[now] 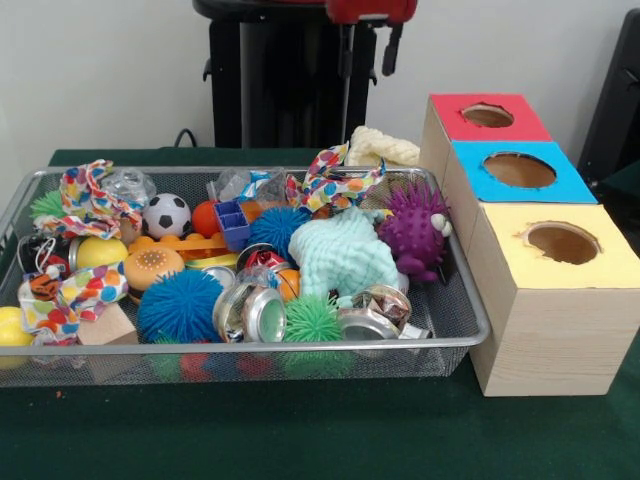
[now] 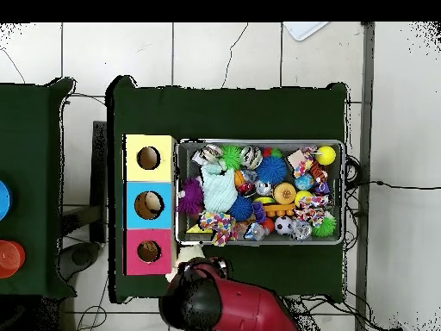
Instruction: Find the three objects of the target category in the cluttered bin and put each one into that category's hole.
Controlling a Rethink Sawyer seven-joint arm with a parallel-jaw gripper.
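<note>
Barely started by the look of it: bin [image 1: 455, 290] packed, nothing visibly near red hole [image 1: 488, 115], hand [image 1: 368, 45] open and empty.

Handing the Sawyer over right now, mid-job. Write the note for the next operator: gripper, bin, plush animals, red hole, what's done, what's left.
Gripper: drawn back low behind the bin, jaws open, holding nothing.
Bin: on the green table, full of clutter.
Tiger: small striped plush at the bin's left end in the front view, by the colourful ribbon. Duckling and bear: not made out.
Red hole: farthest box in the row; its contents cannot be seen.
Cream soft thing: outside the bin, beside the red box; identity unclear.
Done: no delivery visible. Left: apparently all three.
</note>
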